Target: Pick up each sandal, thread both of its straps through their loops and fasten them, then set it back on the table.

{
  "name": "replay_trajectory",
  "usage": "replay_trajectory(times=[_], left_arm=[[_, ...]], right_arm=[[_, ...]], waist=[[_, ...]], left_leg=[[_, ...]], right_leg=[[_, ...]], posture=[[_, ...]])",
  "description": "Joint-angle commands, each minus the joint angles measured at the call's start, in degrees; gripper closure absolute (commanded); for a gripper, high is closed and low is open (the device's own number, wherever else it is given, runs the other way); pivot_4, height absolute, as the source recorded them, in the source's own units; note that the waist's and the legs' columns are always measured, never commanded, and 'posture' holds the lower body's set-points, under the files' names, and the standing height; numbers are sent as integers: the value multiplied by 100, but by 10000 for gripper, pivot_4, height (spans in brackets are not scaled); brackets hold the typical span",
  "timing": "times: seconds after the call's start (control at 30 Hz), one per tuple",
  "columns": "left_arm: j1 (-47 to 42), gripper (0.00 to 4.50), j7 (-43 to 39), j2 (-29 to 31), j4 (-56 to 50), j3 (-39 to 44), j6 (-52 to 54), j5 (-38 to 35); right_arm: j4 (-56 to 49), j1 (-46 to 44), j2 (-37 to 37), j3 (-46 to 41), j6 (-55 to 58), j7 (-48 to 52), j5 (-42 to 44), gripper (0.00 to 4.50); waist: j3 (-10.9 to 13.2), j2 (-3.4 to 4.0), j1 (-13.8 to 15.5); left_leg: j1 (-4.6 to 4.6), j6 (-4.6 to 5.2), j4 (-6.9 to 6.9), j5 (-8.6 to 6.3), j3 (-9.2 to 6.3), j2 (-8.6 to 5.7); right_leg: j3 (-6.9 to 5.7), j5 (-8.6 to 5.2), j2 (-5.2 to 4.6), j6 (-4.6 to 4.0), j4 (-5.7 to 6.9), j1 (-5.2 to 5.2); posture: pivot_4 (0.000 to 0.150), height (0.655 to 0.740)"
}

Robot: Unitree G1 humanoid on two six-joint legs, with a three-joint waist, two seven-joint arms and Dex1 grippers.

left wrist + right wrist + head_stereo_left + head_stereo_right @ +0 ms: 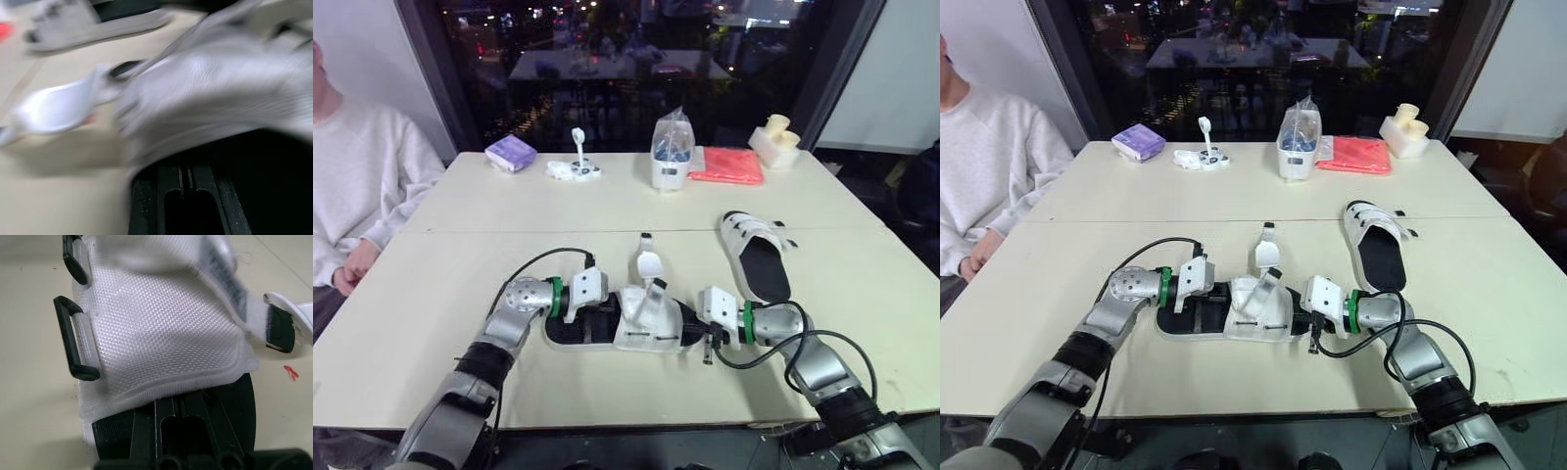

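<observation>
Sandal [641,331], white woven mesh upper, black sole, lying endwise between left pincer [605,309] and right pincer [691,323]

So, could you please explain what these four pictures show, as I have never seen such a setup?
This is a humanoid robot with two arms, each ending in a two-fingered gripper. The two wide pictures come from cameras in its head, looking down over its arms; the two close-ups come from cameras on its wrists. On the table lies a white sandal, the left gripper at one end and the right gripper at the other; whether they grip it I cannot tell. One strap stands up loose, and the right wrist view shows the black loops empty. A second sandal lies further right. At the far side sit a purple packet, a plastic bag and a red cloth. A person sits at the left.
</observation>
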Motion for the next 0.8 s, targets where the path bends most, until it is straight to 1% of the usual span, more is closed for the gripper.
replay_trajectory(times=[0.03,0.17,0.27,0.4,0.47,0.53,0.57,0.63,0.67,0.8], left_arm=[[73,44529,-679,586,-1104,227,1338,-759],[-61,44529,-1337,1520,-1767,524,2846,-1489],[-286,44529,-1571,1872,-1833,631,3509,-1767],[-863,44529,-1222,1643,-1537,732,4268,-1941],[-1293,44529,-795,1213,-1314,672,4856,-1996],[-1485,44529,-628,950,-1287,535,5091,-1940],[-1502,42258,-687,905,-1333,439,5177,-1926],[-1525,36018,-777,854,-1378,246,5354,-1888],[-1529,31626,-837,855,-1396,149,5381,-1856],[-1561,10679,-1014,998,-1467,-73,5608,-1843]], right_arm=[[370,117,-3,321,-32,20,-369,45000],[526,9,24,360,-134,45,-384,45000],[645,-61,50,387,-223,56,-409,45000],[767,-142,86,392,-306,62,-446,45000],[809,-180,96,395,-335,52,-464,45000],[832,-205,96,396,-354,43,-467,45000],[839,-214,91,398,-363,35,-470,45000],[856,-229,85,400,-378,15,-480,45000],[858,-232,83,400,-382,6,-485,45000],[852,-223,75,399,-392,-34,-516,45000]], waist=[[0,0,-20],[0,1,-23],[0,1,-19],[-1,-3,9],[-1,-6,8],[-1,-8,2],[-1,-7,-22],[-1,-5,-53],[-1,-6,-48],[0,-7,-26]], left_leg=[[1,-2,-1,1,0,1],[8,-5,-2,3,-1,5],[15,-5,-3,3,-3,4],[32,-6,-2,2,-6,3],[34,-6,-2,3,-6,2],[33,-7,-2,5,-6,2],[33,-7,-2,6,-3,1],[37,-14,-7,11,11,1],[41,-19,-12,14,14,2],[44,-27,-17,19,12,3]], right_leg=[[0,0,2,0,2,0],[2,-2,8,-1,3,3],[3,-3,9,-3,2,2],[3,-5,10,-4,0,8],[5,-4,11,-3,1,13],[6,-4,13,-2,7,33],[8,-4,14,-1,8,33],[19,-8,15,2,13,27],[21,-11,16,1,15,25],[20,-18,18,-2,16,27]], posture=[[1500,7400],[1500,7400],[1500,7400],[1500,7400],[1500,7400],[1500,7400],[1500,7400],[1500,7400],[1500,7400],[1500,7400]])
